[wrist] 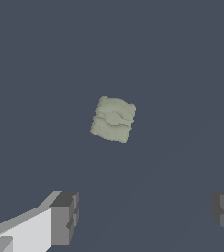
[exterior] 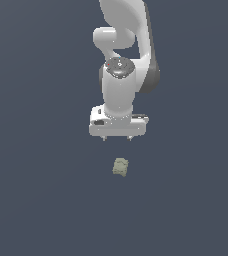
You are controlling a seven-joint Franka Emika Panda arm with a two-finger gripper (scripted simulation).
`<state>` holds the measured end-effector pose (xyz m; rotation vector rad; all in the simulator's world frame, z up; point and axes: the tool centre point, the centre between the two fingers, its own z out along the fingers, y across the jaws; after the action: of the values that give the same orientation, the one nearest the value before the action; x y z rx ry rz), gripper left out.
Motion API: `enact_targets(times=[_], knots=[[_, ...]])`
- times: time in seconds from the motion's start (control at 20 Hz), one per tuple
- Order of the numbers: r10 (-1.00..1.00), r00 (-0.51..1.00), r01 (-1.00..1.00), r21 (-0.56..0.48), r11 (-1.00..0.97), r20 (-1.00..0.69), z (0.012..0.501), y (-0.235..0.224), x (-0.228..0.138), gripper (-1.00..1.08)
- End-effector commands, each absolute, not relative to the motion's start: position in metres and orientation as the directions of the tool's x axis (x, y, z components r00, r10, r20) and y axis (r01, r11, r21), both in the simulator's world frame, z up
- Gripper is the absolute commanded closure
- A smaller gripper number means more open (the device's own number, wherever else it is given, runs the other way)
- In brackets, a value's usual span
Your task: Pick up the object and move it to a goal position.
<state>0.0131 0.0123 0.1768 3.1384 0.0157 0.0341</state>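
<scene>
Here the white gripper [exterior: 117, 138] is hanging above the dark grey floor [exterior: 36, 200], its two fingers standing wide apart with nothing between them. The object [exterior: 120, 167], a small pale olive-green lump with a bumpy surface, is lying on the floor just below the fingertips [wrist: 65, 216] in the exterior view, apart from them and untouched. In the wrist view the object [wrist: 113, 119] is sitting ahead of the spread fingers, slightly tilted, and looking much narrower than the gap between them.
</scene>
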Motion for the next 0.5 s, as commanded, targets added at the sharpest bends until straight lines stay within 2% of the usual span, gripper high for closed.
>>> enact_targets(times=[0.0,0.45], knots=[[0.010,1.000,0.010,0.003,-1.000,0.022,0.177,0.012,0.013,-0.92],[0.001,0.999,0.001,-0.010,-1.000,0.034,0.179,0.023,0.018,-0.92]])
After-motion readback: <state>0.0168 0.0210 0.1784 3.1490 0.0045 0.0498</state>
